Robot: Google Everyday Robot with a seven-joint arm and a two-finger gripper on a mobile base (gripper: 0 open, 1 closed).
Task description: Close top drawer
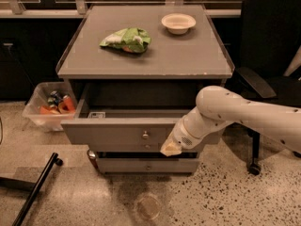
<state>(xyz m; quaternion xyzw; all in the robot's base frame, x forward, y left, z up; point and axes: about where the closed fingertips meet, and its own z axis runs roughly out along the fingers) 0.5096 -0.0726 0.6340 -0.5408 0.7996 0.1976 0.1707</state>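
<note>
The top drawer [117, 134] of the grey cabinet stands pulled out, its flat front facing me with a small round metal knob [145, 135] at centre. A small white item lies inside near its left front corner. My gripper [170, 148] is at the end of the white arm coming in from the right. It sits against the drawer front, just right of and slightly below the knob. Two lower drawer fronts [146, 165] sit shut underneath.
On the cabinet top [188, 55] lie a green chip bag [126, 39] and a white bowl [178, 22]. A clear bin [49, 105] with cans stands on the floor at left. A black office chair [270, 74] stands at right. A black bar [35, 188] lies on the floor, lower left.
</note>
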